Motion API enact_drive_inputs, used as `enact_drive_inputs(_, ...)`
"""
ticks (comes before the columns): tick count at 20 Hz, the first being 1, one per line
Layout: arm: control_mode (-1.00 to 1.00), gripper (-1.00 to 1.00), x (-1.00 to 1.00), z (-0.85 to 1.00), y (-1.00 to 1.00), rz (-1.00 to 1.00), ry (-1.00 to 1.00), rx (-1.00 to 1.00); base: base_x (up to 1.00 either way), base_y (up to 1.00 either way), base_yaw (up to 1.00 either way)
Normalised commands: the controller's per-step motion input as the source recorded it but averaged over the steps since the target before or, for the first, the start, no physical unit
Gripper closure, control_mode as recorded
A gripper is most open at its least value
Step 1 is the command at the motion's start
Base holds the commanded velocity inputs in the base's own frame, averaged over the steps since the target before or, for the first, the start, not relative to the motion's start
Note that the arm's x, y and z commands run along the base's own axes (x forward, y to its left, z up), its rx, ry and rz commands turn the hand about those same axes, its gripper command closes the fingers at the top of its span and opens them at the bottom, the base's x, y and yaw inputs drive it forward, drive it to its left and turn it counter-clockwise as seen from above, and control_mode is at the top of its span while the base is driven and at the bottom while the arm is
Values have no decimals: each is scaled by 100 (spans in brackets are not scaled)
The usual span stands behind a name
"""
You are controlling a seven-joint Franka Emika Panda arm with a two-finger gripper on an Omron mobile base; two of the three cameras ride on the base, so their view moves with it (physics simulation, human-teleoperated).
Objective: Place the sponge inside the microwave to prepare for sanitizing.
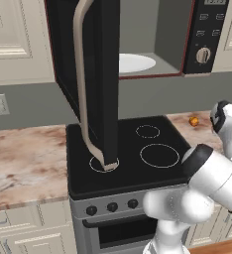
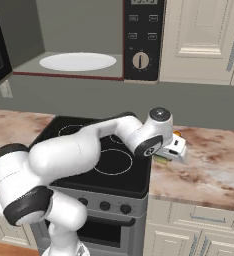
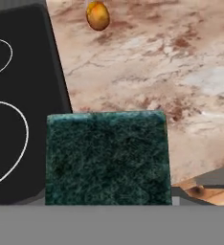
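Observation:
The sponge (image 3: 106, 158) shows its dark green top close up in the hand view, low and centred, beside the stove's right edge. From the right base view a sliver of the sponge (image 2: 162, 159) peeks out under my hand in the air above the marble counter. My gripper (image 2: 170, 156) holds it; its fingertips are hidden. The microwave (image 1: 207, 34) hangs above the stove with its door (image 1: 100, 74) swung wide open. Its white plate (image 1: 135, 63) lies inside; the microwave (image 2: 141, 40) and plate (image 2: 78, 61) also show from the right.
The black stove (image 1: 138, 149) lies under the microwave, left of the sponge. A small orange round thing (image 3: 97, 15) sits farther back on the counter (image 2: 214, 165). The open door and its long beige handle (image 1: 81, 79) reach down over the stove's left side.

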Motion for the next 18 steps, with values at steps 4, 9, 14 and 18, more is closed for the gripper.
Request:
enact_drive_inputs(4,-100,100,-78,75,41,0,-9,-6,0,0,0)
enact_drive_inputs(9,-100,100,-76,68,39,0,-9,-1,0,0,0)
enact_drive_inputs(14,-100,100,-45,83,42,0,0,0,0,0,0)
enact_drive_inputs(18,-100,100,-24,83,46,0,-1,0,0,0,0)
